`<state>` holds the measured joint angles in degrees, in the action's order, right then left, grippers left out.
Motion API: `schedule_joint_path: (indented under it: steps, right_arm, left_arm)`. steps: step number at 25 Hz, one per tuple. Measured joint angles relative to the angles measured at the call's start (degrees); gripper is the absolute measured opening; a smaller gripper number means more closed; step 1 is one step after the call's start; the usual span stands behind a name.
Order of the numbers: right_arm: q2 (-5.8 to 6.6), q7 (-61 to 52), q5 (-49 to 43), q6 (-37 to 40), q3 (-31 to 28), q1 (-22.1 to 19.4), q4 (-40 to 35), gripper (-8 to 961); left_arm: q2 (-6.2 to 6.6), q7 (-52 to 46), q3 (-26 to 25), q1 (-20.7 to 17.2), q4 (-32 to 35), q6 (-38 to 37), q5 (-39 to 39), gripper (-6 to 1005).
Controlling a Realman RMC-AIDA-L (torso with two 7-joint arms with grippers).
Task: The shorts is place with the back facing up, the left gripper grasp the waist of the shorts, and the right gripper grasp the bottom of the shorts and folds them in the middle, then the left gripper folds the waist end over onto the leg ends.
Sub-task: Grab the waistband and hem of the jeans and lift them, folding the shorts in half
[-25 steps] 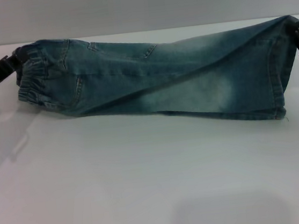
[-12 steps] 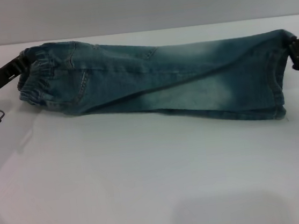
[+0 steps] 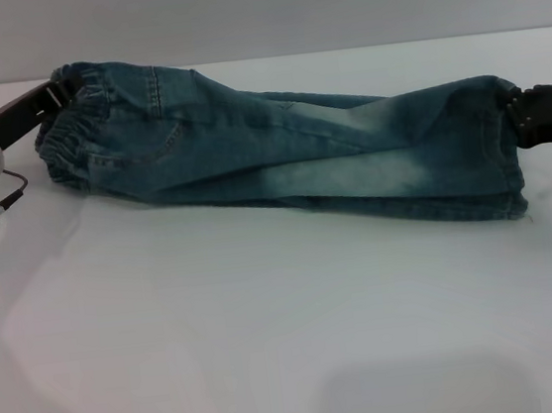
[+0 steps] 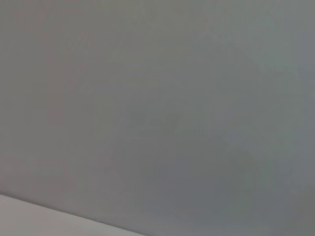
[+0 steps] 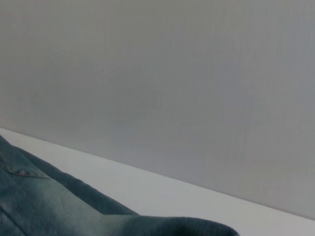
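Shorts (image 3: 280,156) lie folded lengthwise across the upper middle of the frame on the white bench (image 3: 272,346) — left pincer (image 3: 56,92) clamped on the waist (image 3: 74,140) at upper left, right pincer (image 3: 512,110) clamped on the leg ends (image 3: 505,155) at right.

The faded blue-green denim shorts (image 3: 290,155) lie folded lengthwise across the frame's upper half, ruched waist (image 3: 72,125) upper left, hemmed leg ends (image 3: 505,155) at right.
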<state>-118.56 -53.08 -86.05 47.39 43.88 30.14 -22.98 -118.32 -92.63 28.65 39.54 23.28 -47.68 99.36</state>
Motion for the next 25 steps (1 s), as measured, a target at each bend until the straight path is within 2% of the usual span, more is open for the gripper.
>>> schedule_joint_path:
  steps: [25]
  right_arm:
    - [-0.1, 0.0, 0.9, -3.0, -0.6, 0.1, -0.4, 67]
  left_arm:
    - [0.14, 2.8, 0.1, -0.1, -0.8, 5.2, -1.1, 56]
